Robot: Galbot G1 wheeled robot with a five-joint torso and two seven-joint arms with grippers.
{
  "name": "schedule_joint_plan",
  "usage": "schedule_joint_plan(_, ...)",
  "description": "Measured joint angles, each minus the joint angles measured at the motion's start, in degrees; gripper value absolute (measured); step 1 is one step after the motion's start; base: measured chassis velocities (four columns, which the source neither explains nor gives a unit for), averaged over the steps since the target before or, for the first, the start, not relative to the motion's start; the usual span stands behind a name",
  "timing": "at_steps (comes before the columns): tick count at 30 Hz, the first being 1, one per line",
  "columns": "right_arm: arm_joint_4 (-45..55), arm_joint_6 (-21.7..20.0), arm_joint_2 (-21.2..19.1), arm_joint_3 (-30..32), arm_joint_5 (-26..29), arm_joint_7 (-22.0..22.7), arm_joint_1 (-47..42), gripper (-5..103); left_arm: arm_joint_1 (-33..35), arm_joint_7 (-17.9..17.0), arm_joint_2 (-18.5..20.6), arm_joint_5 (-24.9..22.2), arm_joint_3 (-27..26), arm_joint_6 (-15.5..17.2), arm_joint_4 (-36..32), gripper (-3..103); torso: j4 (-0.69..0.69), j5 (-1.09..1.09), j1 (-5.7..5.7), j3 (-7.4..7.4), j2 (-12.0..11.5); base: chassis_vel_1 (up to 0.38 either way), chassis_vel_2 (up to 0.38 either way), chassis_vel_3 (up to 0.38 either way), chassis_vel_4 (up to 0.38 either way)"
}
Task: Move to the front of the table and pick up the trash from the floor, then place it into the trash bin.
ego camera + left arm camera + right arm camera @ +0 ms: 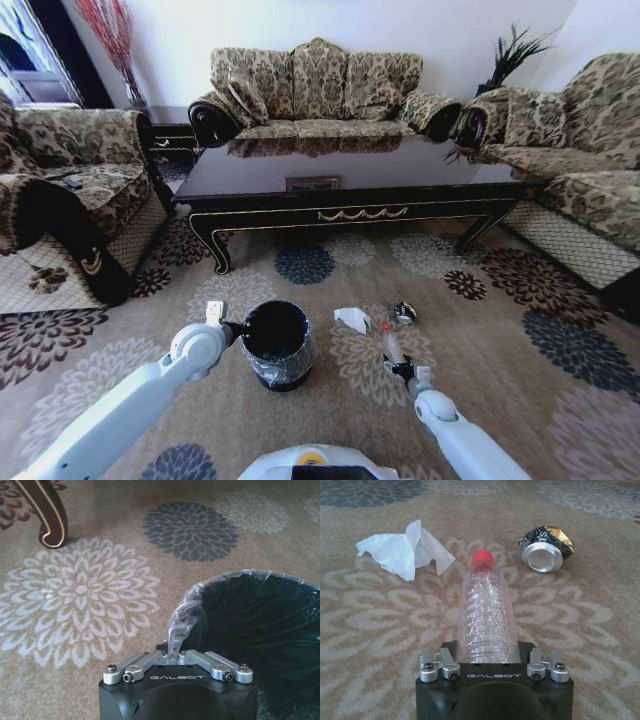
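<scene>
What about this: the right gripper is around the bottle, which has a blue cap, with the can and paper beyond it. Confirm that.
Not quite. The cap is red, not blue, as the right wrist view shows. The rest holds: the right gripper is around the bottle, with the can and paper lying beyond it.

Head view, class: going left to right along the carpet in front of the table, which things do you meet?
Trash bin → crumpled paper → plastic bottle → crushed can.
</scene>
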Motion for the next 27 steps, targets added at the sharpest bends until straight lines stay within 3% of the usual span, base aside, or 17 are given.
schedule_joint_plan(2, 0.0, 0.0, 0.0, 0.1, -0.2, 0.0, -0.2, 64, -0.1, 0.0, -0.1, 0.0, 0.3, 0.0, 0.0, 4, -0.01, 0.00, 0.00, 0.00, 0.0, 0.000, 0.000, 0.000, 0.000)
schedule_joint_plan(5, 0.3, 0.1, 0.1, 0.8, -0.6, 0.1, -1.1, 49, -0.4, -0.1, -0.1, 0.0, 0.9, 0.1, -0.2, 4, 0.01, -0.01, 0.00, 0.00, 0.0, 0.000, 0.000, 0.000, 0.000)
schedule_joint_plan(15, 4.5, 0.9, -1.0, 3.0, -0.5, 0.2, -3.2, 27, 0.2, -0.7, -0.1, 0.1, 1.1, 0.1, -0.9, 4, 0.01, 0.02, 0.00, 0.00, 0.0, 0.000, 0.000, 0.000, 0.000)
schedule_joint_plan(21, 10.3, 1.1, -2.2, 5.7, 0.2, 0.5, -5.8, 26, 0.5, -0.9, -0.2, 0.3, 1.0, 0.1, -1.4, 4, 0.01, 0.02, 0.00, 0.00, 0.0, 0.000, 0.000, 0.000, 0.000)
schedule_joint_plan(27, 22.8, 2.3, -3.7, 10.7, -0.5, 0.3, -11.6, 26, -0.5, -0.9, -0.8, 0.8, 2.9, 0.1, -1.4, 4, 0.01, 0.02, 0.00, 0.00, 0.0, 0.000, 0.000, 0.000, 0.000)
